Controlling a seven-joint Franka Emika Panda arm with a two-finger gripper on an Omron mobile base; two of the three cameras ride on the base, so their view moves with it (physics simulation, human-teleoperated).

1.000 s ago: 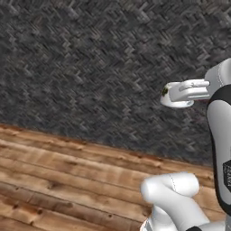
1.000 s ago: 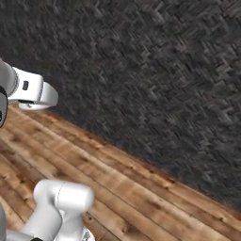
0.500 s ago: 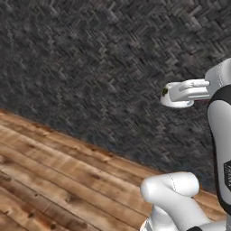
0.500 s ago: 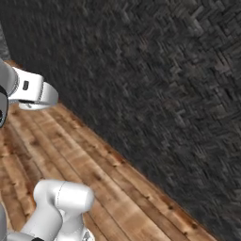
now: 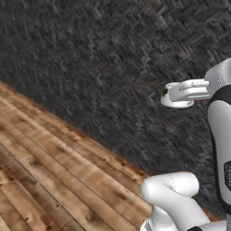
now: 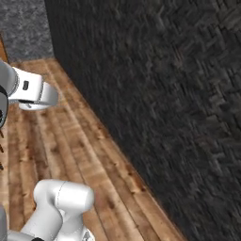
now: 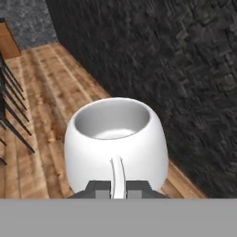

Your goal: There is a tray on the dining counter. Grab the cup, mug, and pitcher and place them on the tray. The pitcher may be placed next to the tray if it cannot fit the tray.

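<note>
So the small squat white mug (image 7: 115, 143) with the side handle is sitting right up against the two-finger gripper (image 7: 119, 189) in the hand view: the thin white handle runs straight down between the two dark fingertips (image 7: 98, 188), and they're pinched together on it, so the gripper is clamped on the mug's handle. The mug's round body bulges just beyond the tips, its mouth showing a grey inside, and it's off the ground, carried in the air over the wooden plank floor (image 7: 55, 92). Taking that floor as the landmark: the dark grey herringbone-patterned wall (image 7: 176, 69) rises straight off the floor's far edge and runs diagonally past the mug on one side, while on the other side of the mug some thin dark legs (image 7: 11, 111), stool legs maybe but I can't really tell, stand on the planks. In the left base view the white arm's wrist section (image 5: 187, 92) pokes out in front of that same wall, high above the floor, and in the right base view the arm's upper link (image 6: 30, 92) hangs over the planks, well short of the wall.
</note>
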